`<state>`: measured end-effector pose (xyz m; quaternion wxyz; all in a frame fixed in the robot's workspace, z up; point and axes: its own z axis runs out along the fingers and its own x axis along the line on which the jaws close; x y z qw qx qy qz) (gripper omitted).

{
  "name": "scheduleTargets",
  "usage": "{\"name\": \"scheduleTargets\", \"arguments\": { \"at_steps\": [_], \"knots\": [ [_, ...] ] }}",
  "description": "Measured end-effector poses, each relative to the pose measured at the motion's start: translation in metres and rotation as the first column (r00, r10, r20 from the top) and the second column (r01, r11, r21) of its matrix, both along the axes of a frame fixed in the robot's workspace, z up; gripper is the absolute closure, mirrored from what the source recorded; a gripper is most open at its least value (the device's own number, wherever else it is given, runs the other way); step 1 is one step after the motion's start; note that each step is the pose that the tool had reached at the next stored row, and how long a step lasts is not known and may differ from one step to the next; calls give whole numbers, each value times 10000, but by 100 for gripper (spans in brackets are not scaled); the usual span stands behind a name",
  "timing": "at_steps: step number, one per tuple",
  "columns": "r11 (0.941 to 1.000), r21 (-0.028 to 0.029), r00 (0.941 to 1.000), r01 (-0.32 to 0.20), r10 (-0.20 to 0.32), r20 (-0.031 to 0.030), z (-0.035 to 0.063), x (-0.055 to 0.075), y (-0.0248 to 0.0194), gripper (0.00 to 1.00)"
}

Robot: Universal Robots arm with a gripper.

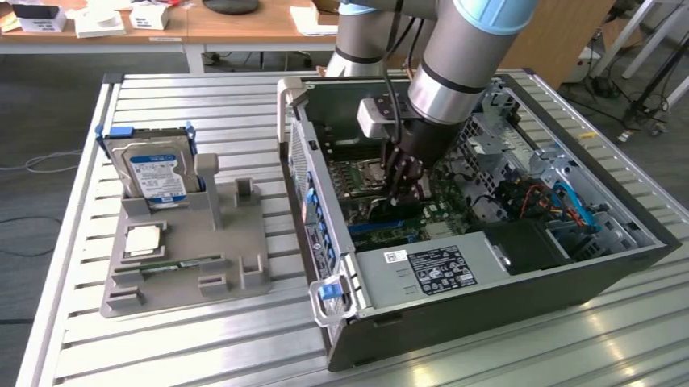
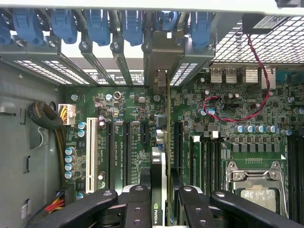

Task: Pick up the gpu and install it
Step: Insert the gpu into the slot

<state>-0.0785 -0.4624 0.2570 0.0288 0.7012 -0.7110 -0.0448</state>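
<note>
Wrist view: gripper point(image 2: 160, 205) clamps gpu point(image 2: 158, 166) edge-on over mobo point(image 2: 133, 109); keep it upright, bracket point(image 2: 160, 78) square to case rear wall point(image 2: 28, 57), press evenly.

Nvidia eye logo on the gpu point(image 2: 157, 204); print on the power supply label point(image 1: 441, 270) is illegible

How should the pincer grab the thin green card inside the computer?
Probably best by its upper long edge, coming straight down through the open side of the case. The gpu stands on edge above the motherboard, so its two flat faces are free to squeeze; the pincer is shut on it that way.
</note>
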Motion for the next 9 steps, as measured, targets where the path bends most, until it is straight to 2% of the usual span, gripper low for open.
{"name": "scheduleTargets", "arguments": {
  "at_steps": [9],
  "knots": [
    [10000, 1, 10000, 1, -1, 1, -15, 0, 0, 73]
  ]
}}
